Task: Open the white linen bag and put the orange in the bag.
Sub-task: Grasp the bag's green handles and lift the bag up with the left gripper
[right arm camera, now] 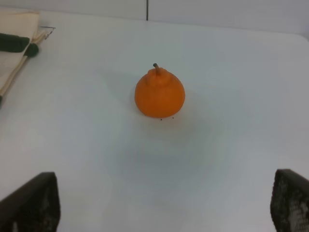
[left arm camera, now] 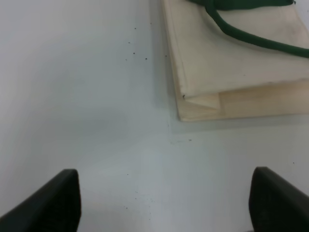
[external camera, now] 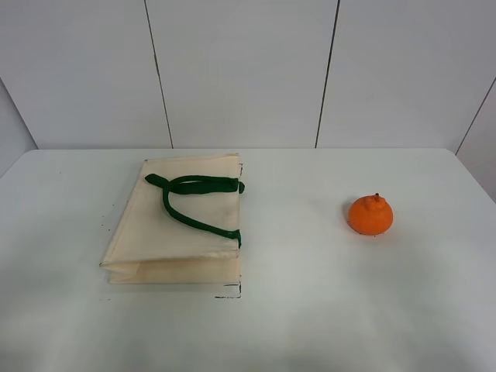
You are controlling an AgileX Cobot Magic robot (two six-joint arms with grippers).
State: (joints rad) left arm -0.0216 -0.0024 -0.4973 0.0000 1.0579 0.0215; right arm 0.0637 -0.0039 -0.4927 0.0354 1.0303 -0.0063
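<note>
The white linen bag point(external camera: 155, 225) lies flat and folded on the left half of the table, its two dark green handles point(external camera: 194, 186) draped across its top. The orange point(external camera: 370, 215) stands upright on the right half, stem up, well apart from the bag. Neither gripper shows in the exterior high view. In the left wrist view, my left gripper point(left arm camera: 164, 203) is open and empty above bare table, short of the bag's corner point(left arm camera: 241, 63). In the right wrist view, my right gripper point(right arm camera: 166, 203) is open and empty, facing the orange point(right arm camera: 160, 94) from a distance; the bag's edge point(right arm camera: 17, 29) shows at one side.
The white table point(external camera: 310, 310) carries only the bag and the orange. A white panelled wall point(external camera: 240, 70) stands right behind the table's far edge. A wide strip of bare table lies between the bag and the orange.
</note>
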